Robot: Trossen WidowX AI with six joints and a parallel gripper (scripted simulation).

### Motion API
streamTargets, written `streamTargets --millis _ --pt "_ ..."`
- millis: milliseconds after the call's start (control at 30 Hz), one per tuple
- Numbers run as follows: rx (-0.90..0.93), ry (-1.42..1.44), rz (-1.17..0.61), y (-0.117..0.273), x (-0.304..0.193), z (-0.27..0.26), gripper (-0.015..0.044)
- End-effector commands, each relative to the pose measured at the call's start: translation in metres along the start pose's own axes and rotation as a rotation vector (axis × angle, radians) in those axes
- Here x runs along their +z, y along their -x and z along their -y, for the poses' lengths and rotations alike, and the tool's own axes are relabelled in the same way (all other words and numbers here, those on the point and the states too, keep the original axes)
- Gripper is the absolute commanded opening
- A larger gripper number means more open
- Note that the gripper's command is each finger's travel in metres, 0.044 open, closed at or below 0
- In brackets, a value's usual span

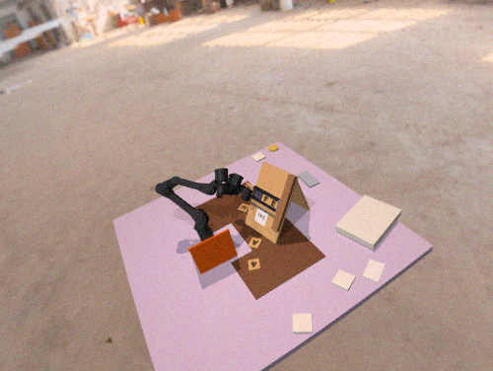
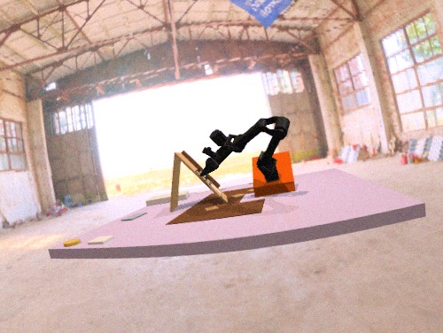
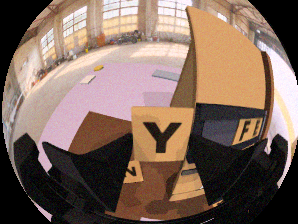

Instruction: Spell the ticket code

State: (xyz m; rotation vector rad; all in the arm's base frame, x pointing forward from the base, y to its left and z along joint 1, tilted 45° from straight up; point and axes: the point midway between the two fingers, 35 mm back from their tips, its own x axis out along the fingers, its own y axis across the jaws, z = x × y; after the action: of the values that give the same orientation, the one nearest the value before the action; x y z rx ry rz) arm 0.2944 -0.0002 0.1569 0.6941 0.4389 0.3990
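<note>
My gripper (image 1: pixel 248 191) (image 2: pixel 203 174) (image 3: pixel 161 137) is shut on the Y tile (image 3: pixel 161 131), which stands upright between the fingers just left of the rail's left end. The dark rail (image 1: pixel 257 192) (image 3: pixel 220 132) crosses the sloping wooden board (image 1: pixel 278 179) (image 3: pixel 227 75). An F tile (image 3: pixel 244 131) and what looks like an E tile (image 3: pixel 257 128) sit side by side toward its right; its left part is bare. The white ticket (image 1: pixel 261 216) is below the rail, its print too small to read. Loose tiles lie on the brown mat, one sideways N or Z tile (image 3: pixel 133 172) below my gripper.
Two more loose tiles (image 1: pixel 254 242) (image 1: pixel 253 263) lie in front of the board on the mat (image 1: pixel 296 254). An orange panel (image 1: pixel 213 252) (image 2: pixel 283 170) stands near the arm's base. A thick cream block (image 1: pixel 370 219), a grey plate (image 1: pixel 309 179) and several pale squares lie around.
</note>
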Motion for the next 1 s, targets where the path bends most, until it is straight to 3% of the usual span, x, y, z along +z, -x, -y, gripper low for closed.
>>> streamTargets --millis 0,967 --pt "0.003 0.003 -0.003 0.000 -0.001 0.002 0.0000" --pt "0.002 0.003 -0.003 0.000 -0.001 0.016 0.0000"
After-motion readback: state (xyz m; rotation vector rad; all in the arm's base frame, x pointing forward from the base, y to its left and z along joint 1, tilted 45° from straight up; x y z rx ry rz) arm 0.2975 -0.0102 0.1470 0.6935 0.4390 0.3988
